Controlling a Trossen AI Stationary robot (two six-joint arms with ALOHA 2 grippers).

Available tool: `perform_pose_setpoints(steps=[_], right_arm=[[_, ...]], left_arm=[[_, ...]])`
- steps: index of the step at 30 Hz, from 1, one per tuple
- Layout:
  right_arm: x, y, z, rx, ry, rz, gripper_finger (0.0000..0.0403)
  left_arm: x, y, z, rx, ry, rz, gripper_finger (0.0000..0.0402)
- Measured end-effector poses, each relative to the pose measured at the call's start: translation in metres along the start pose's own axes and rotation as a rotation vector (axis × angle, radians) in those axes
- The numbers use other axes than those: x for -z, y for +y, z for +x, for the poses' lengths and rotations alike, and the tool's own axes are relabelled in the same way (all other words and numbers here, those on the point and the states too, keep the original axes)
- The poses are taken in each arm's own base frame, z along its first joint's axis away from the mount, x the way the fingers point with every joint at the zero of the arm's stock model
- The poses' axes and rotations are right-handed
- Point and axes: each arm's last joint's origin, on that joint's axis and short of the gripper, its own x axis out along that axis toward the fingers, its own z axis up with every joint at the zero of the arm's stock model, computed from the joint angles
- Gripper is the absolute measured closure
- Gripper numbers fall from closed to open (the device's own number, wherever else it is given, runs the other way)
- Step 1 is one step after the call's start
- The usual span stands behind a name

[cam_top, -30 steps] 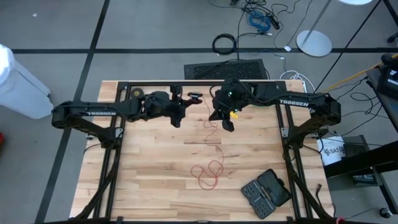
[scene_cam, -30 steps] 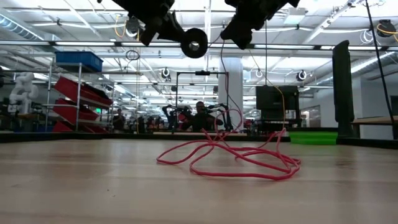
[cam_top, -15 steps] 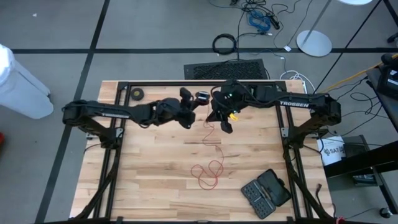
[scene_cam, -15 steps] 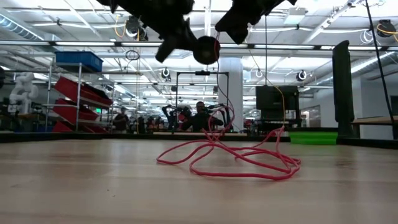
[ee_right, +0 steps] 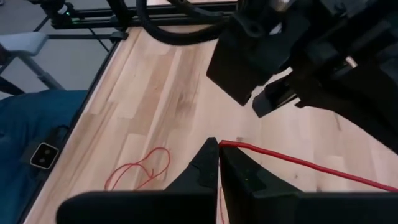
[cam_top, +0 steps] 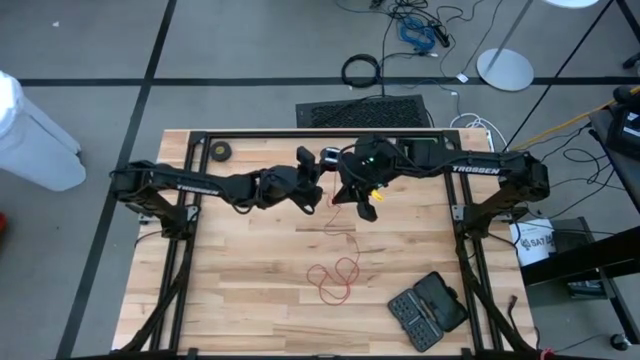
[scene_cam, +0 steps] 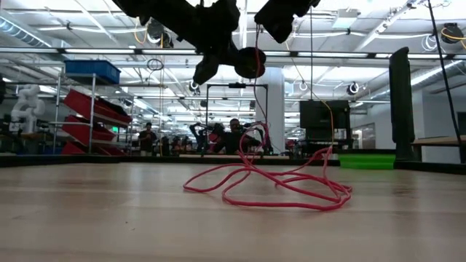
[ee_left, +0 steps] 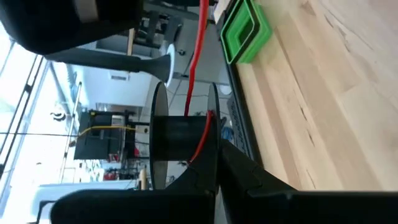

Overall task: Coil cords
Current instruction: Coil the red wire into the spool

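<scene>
- Left tool [cam_top: 312, 186]: clenched on the black reel [ee_left: 180, 138], held in the air above the far middle of the desk [cam_top: 240, 270]; a few red turns show on the reel's hub.
- Right tool [ee_right: 217, 163]: clenched on the red cord [scene_cam: 277, 182], just beside the reel; the two tools are nearly touching.
- From the right tool the cord hangs down to the desk and ends in a loose tangle of loops near the desk's middle, below both tools.
- Black case [cam_top: 428, 309]: open on the desk's near right corner, well apart from the cord; contents too small to tell.
- Small black roll [cam_top: 219, 151]: far left corner of the desk.
</scene>
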Motion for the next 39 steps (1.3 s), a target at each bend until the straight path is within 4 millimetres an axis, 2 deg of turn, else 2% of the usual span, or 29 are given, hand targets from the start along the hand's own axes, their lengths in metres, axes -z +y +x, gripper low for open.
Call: perform_pose_setpoints(steps=[5, 9, 12, 18, 23, 26, 29, 34, 39], right_arm=[[-0.001, 0.007, 0.003, -0.024, 0.001, -0.015, 0.0386], [-0.001, 0.016, 0.005, -0.049, 0.007, -0.029, 0.0351], [-0.001, 0.024, -0.001, -0.065, 0.015, -0.035, 0.0320], [-0.004, 0.051, -0.038, -0.034, -0.035, -0.043, 0.0280], [-0.004, 0.073, -0.073, 0.198, -0.105, -0.122, 0.0276], [-0.003, 0.077, -0.082, 0.368, -0.117, -0.182, 0.0277], [-0.001, 0.080, -0.078, 0.421, -0.059, -0.299, 0.0277], [-0.001, 0.081, -0.056, 0.423, 0.025, -0.456, 0.0277], [-0.004, 0.074, -0.045, 0.619, 0.081, -0.545, 0.0271]], left_arm=[[-0.008, 0.000, -0.005, -0.021, -0.026, 0.006, 0.0394], [-0.015, -0.002, -0.009, -0.026, -0.036, 0.058, 0.0394], [-0.021, -0.002, -0.013, -0.050, -0.048, 0.084, 0.0394], [-0.031, -0.001, -0.019, -0.084, -0.105, 0.072, 0.0394], [-0.036, -0.002, -0.023, -0.088, -0.123, 0.110, 0.0394], [-0.039, -0.002, -0.025, -0.099, -0.137, 0.108, 0.0394], [-0.043, -0.001, -0.027, -0.119, -0.156, 0.095, 0.0394], [-0.048, -0.001, -0.031, -0.128, -0.186, 0.093, 0.0394], [-0.049, -0.001, -0.032, -0.126, -0.198, 0.086, 0.0394]])
